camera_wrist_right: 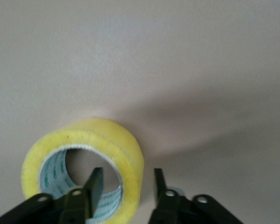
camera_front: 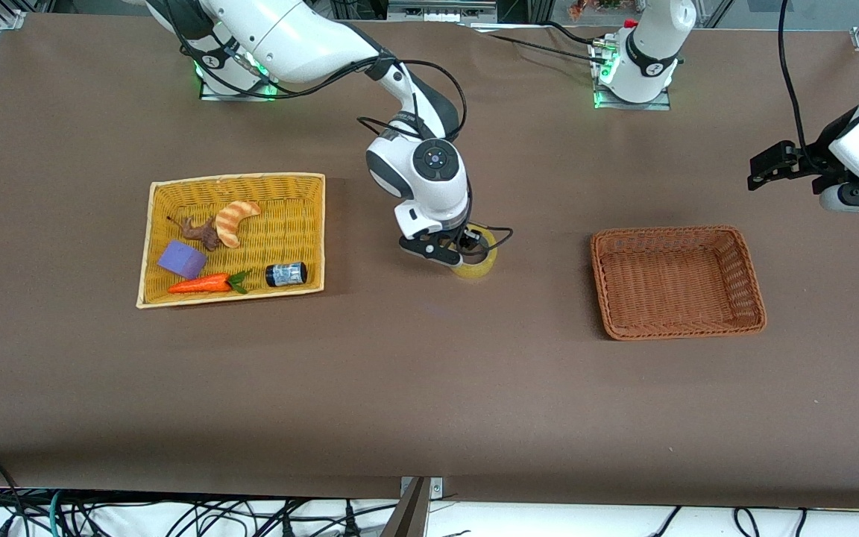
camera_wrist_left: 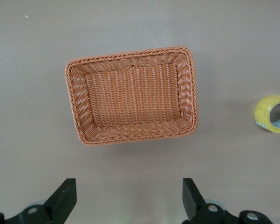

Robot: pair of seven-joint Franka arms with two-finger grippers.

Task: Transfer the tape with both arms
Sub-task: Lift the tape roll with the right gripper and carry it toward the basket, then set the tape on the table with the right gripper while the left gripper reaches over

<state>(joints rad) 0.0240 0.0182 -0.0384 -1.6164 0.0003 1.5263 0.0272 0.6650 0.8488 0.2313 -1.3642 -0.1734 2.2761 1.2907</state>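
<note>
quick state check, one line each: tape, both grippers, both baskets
tape: on the table between the baskets, wall between the right gripper's fingers
right gripper: down at the tape, one finger inside the core, not closed on the wall
left gripper: open, waiting above the brown basket
brown basket: empty
yellow basket: holds five items

A yellow wicker tray [camera_front: 312, 224] holds a croissant [camera_front: 236, 221], brown figure [camera_front: 200, 232], purple block [camera_front: 181, 259], carrot [camera_front: 200, 284] and black jar [camera_front: 285, 274]; an orange basket [camera_front: 749, 280] sits apart.
</note>
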